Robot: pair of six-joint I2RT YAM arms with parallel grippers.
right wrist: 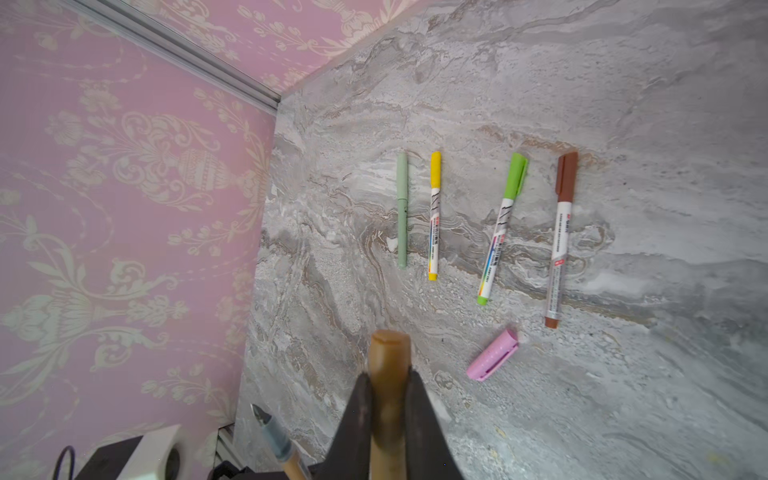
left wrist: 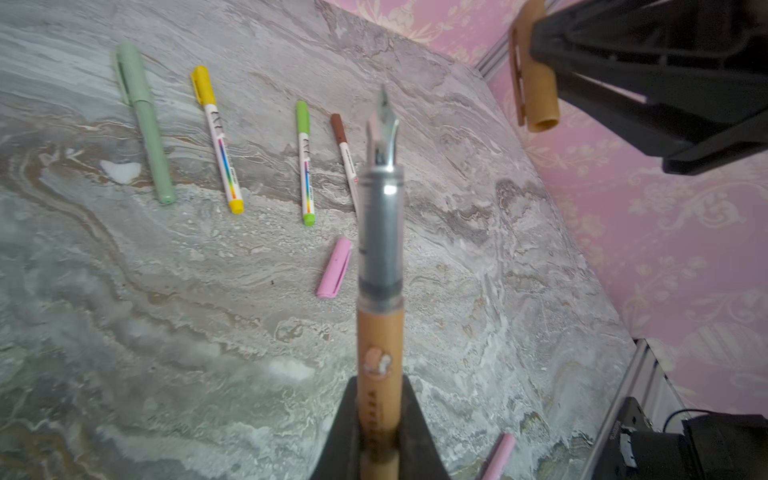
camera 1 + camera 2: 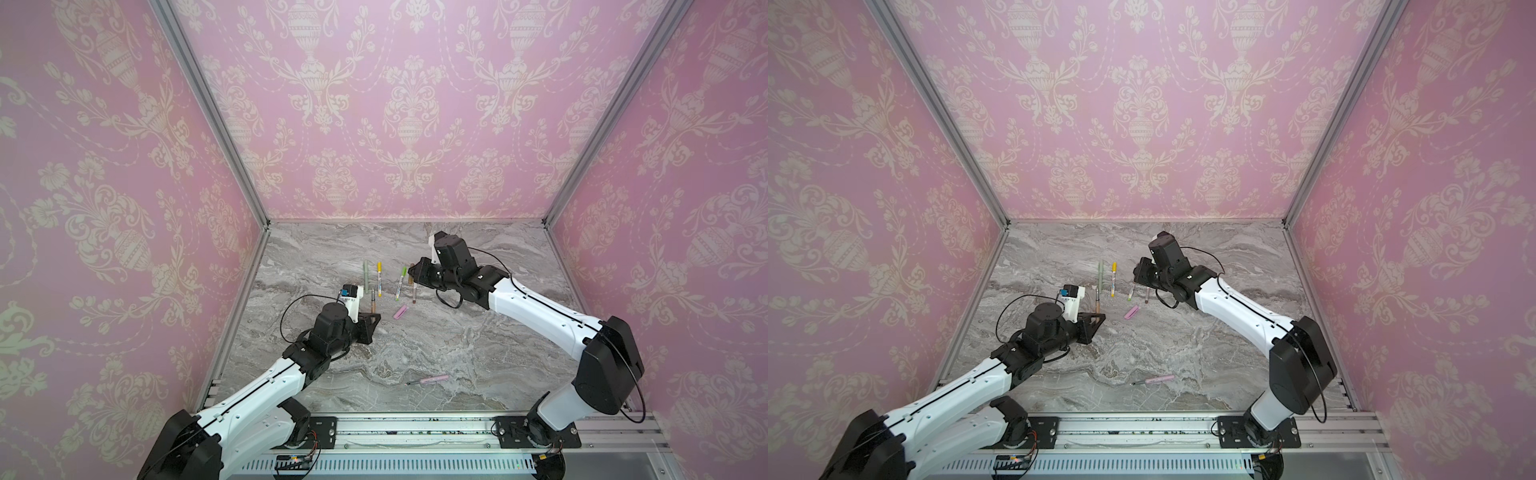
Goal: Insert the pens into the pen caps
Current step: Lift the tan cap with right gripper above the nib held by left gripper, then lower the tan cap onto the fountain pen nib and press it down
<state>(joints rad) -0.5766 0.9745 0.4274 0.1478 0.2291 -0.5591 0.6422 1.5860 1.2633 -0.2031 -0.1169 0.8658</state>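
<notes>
The tan pen is gripped by the left gripper, fingers closed on its barrel, nib bare. The tan cap is clamped in the right gripper, held apart from the nib. The pink cap is seen lying near four capped pens on the tabletop, and the uncapped pink pen well apart from them

Marble tabletop lies bare mid-table; capped pens and pink cap crowd the far side.

Grey marble table; four capped pens, pink cap, pink pen
</notes>
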